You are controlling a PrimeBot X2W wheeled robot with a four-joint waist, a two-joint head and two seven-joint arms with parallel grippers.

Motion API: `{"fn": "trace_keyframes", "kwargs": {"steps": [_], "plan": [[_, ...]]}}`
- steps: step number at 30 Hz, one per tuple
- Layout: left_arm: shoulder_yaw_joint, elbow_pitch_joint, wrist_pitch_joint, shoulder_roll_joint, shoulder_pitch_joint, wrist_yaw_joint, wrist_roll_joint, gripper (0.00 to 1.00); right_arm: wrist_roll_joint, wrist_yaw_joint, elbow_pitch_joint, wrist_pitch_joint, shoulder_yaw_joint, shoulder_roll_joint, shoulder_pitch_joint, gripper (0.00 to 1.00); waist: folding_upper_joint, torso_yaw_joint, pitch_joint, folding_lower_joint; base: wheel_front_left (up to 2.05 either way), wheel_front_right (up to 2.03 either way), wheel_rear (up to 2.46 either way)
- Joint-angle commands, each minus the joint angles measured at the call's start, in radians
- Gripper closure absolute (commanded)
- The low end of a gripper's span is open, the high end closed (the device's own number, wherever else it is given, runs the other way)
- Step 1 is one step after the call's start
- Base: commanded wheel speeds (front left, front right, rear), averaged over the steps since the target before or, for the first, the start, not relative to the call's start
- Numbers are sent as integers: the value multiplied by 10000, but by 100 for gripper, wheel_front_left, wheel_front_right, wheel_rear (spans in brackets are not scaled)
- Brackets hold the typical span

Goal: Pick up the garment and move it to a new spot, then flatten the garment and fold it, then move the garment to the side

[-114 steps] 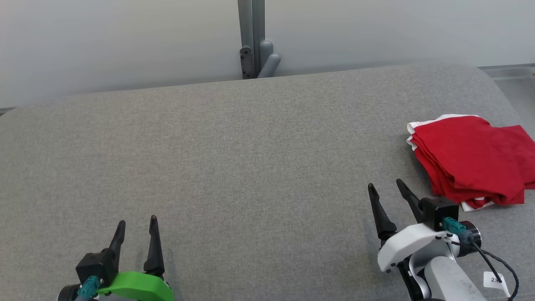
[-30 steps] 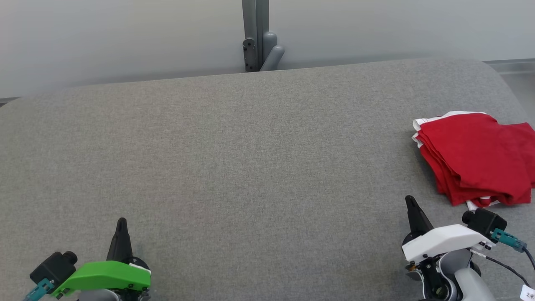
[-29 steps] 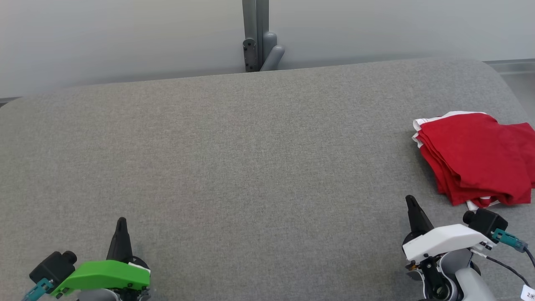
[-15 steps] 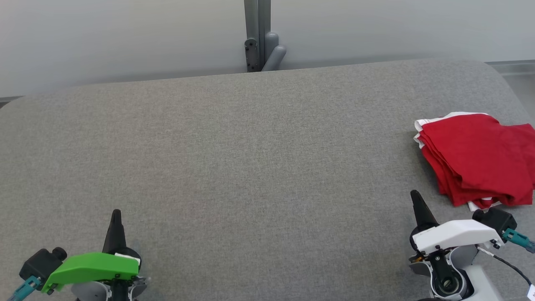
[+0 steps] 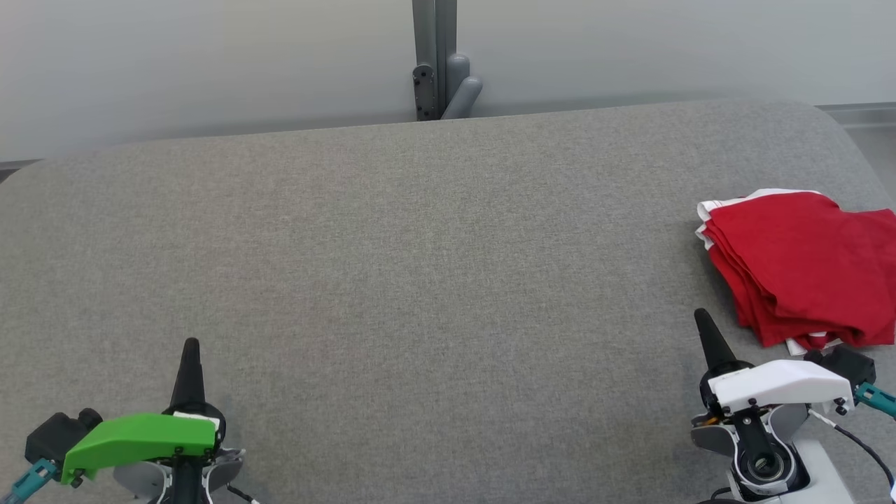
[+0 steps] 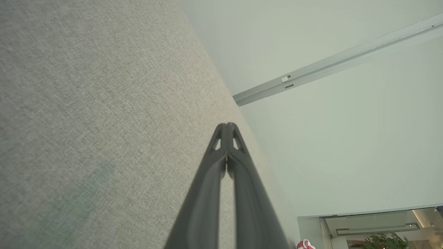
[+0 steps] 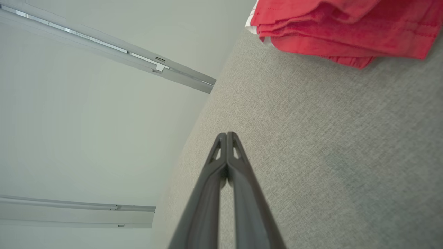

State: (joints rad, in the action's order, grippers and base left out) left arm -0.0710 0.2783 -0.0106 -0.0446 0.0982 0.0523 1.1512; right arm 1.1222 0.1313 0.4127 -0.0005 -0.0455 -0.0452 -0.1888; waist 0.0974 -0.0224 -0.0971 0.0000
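The folded garment [image 5: 805, 269] is laid at the right edge of the surface [image 5: 420, 245], apparently set aside as finished, while the left claw [image 5: 190, 346] and right claw [image 5: 702, 318] are held pressed together, empty.

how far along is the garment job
Done: the garment lies folded in a stack at the right side of the table. In hand: nothing; the left gripper and right gripper are both shut, empty and off the cloth. Left: apparently nothing, unless the stack needs tidying.
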Motion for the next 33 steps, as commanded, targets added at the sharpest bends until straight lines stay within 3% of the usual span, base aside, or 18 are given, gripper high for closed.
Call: {"fn": "trace_keyframes", "kwargs": {"steps": [1,33], "plan": [[-84,-138,55,-57,254,-50,326,100,302,-4,-153,78,-64,-61,-177,100,0,6,1,0,0,0,0],[-386,-510,794,-73,544,-111,2984,100,3172,-2,-503,809,-513,-106,-267,100,0,126,17,0,0,0,0]]}}
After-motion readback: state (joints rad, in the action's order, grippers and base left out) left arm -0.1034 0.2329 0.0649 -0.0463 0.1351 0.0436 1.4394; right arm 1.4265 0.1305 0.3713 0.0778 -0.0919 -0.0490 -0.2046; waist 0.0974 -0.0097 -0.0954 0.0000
